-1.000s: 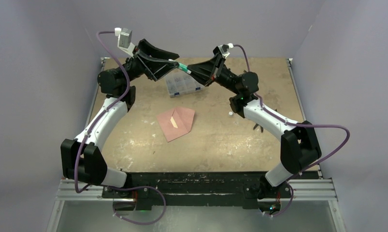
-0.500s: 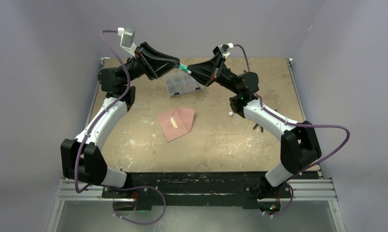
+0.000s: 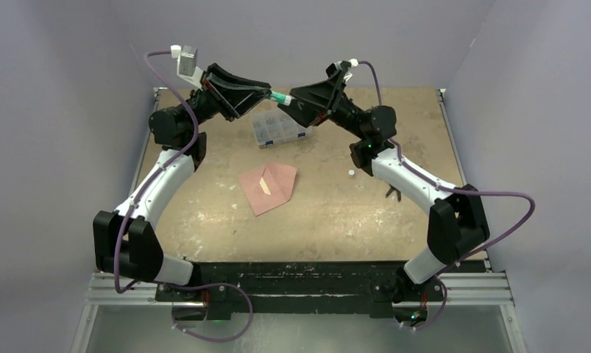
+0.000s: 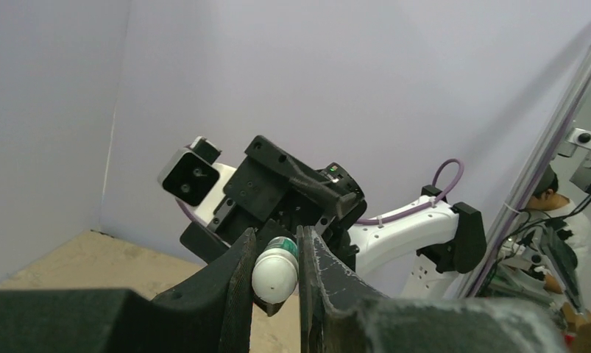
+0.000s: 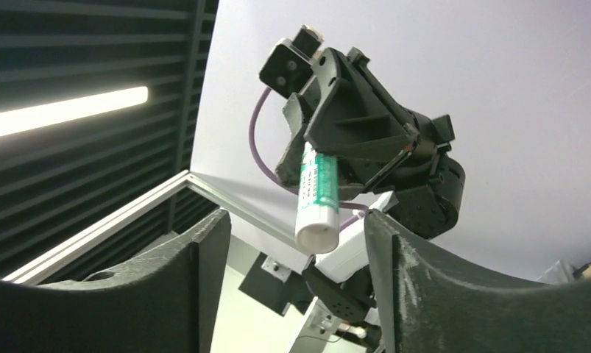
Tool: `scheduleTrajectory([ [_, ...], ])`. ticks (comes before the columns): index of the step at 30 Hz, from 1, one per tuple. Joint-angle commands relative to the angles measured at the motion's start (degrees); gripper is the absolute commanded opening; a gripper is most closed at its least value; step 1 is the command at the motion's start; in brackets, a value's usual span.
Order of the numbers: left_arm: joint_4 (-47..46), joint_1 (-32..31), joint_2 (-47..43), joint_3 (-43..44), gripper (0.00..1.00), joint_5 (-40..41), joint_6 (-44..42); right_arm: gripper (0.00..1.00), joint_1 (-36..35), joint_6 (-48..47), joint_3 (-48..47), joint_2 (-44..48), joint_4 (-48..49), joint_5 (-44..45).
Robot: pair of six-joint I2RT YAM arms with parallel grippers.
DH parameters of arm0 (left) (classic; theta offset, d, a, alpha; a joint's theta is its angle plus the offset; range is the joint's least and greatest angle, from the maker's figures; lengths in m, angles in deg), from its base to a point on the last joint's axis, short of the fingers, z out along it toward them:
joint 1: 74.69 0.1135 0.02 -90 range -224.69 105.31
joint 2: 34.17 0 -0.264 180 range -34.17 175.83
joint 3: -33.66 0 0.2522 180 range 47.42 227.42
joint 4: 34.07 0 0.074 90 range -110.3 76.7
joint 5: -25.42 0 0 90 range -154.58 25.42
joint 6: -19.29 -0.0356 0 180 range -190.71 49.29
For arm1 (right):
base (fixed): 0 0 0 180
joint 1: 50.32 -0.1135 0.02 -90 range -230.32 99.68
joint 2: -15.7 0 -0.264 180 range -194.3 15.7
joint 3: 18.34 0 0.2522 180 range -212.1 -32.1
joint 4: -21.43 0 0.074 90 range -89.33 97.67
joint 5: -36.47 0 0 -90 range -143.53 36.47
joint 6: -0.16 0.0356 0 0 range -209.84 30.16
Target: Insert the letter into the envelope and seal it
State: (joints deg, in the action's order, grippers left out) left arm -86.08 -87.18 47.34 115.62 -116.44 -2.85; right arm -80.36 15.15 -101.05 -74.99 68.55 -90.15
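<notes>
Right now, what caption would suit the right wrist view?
Open right gripper frames a green-and-white glue stick clamped by the left gripper.

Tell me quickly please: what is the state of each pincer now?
Left pincer: closed on the glue stick.
Right pincer: open, holding nothing.

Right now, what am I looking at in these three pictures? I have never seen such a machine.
These are two robot arms, the left arm and the right arm, bolted at the near edge of a table. One picture looks down from above; the other two come from a camera on each wrist, so each shows its own fingers. On the table lie a pink envelope and a clear box. Raised above them, the left fingers pinch a green-and-white glue stick, while the right fingers stand wide open.
</notes>
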Motion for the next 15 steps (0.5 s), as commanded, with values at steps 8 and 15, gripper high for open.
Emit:
scheduleTrajectory([
  [8,6.98,-5.74,-5.04,-6.20,0.00,14.15,-20.78,0.67,-1.82,-1.78,-8.27,-3.09,-0.85,1.55],
  [15,8.43,-6.40,-5.95,-7.30,0.00,14.07,-23.11,0.53,-1.86,-2.21,-8.21,-3.78,-2.11,1.28],
])
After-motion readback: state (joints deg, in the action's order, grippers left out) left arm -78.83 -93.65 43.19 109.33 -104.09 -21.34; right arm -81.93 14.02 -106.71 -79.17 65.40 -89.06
